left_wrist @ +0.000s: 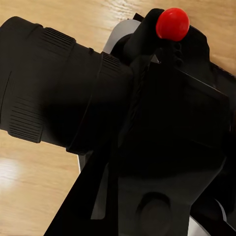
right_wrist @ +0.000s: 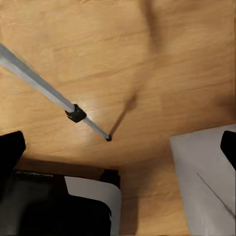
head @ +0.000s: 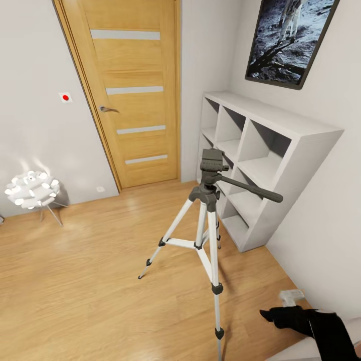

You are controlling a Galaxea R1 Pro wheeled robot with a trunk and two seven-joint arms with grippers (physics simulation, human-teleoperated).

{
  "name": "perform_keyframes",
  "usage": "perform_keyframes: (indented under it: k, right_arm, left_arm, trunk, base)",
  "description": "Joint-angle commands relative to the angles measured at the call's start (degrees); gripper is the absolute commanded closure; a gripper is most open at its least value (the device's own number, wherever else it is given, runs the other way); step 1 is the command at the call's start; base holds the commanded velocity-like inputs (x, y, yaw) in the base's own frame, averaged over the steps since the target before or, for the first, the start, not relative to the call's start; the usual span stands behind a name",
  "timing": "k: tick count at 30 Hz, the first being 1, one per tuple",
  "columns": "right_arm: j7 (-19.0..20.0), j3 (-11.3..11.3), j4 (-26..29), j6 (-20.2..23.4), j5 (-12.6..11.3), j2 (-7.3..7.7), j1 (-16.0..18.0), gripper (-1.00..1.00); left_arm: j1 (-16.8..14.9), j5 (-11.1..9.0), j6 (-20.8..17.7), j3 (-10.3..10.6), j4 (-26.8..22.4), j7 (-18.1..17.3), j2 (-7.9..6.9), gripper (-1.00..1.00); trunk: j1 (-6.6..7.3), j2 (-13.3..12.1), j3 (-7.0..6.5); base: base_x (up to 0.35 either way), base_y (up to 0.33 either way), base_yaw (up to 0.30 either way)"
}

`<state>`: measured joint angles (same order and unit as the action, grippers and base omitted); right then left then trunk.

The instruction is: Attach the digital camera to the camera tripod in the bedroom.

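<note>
The camera tripod [head: 208,210] stands on the wood floor in the middle of the head view, with silver-white legs, a dark grey head [head: 213,165] and a pan handle [head: 250,189] pointing right. The digital camera [left_wrist: 147,123] looms close in the left wrist view, matte black with a ribbed lens barrel [left_wrist: 44,93] and a red dot button [left_wrist: 172,23]; my left gripper holds it. My right gripper [head: 273,316] hangs low at the lower right, near a tripod foot. Its open fingertips [right_wrist: 10,147] frame a tripod leg [right_wrist: 44,88] over the floor.
A white cube shelf [head: 260,160] stands against the right wall just behind the tripod. A wooden door [head: 133,95] is shut at the back. A white globe lamp [head: 32,189] sits on the floor at left. A framed picture [head: 288,37] hangs above the shelf.
</note>
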<state>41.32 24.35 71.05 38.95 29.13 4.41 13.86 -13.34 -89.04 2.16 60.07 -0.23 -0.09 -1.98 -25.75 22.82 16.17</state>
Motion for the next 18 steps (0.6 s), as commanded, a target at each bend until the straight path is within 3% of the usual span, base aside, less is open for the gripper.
perform_keyframes:
  k: [1,2,5,10,12,18]
  right_arm:
    - [2.3,0.1,3.2,1.7,0.7,-0.02,0.0,-1.00]
    - [5.4,0.0,7.9,4.1,0.6,-0.02,0.0,-1.00]
    - [11.7,0.0,14.3,7.0,0.5,0.04,0.2,-1.00]
    - [20.3,0.1,17.9,8.7,0.4,-0.27,2.7,-1.00]
    - [21.6,0.1,18.2,9.0,0.2,-0.39,3.4,-1.00]
    - [23.2,-0.9,18.6,8.9,-4.3,-1.04,4.6,-1.00]
  left_arm:
    - [0.0,-0.4,0.1,0.5,0.0,0.2,-0.02,1.00]
    - [0.0,-0.4,0.1,0.5,0.0,0.2,-0.03,1.00]
    - [0.0,-0.5,0.1,0.4,0.0,0.2,-0.04,1.00]
    - [0.0,-0.6,0.1,0.4,0.0,0.2,-0.04,1.00]
    - [0.0,-0.6,0.1,0.4,-0.1,0.2,-0.04,1.00]
    - [0.0,-0.6,0.1,0.4,-0.1,0.1,-0.04,1.00]
  trunk:
    - [-0.03,0.1,0.11]
    - [-0.03,0.1,0.11]
    - [-0.03,0.1,0.11]
    - [-0.03,0.1,0.11]
    - [-0.03,0.1,0.11]
    - [-0.03,0.1,0.11]
  base:
    - [0.000,0.000,0.000]
    - [0.000,0.000,0.000]
    - [0.000,0.000,0.000]
    - [0.000,0.000,0.000]
    - [0.000,0.000,0.000]
    - [0.000,0.000,0.000]
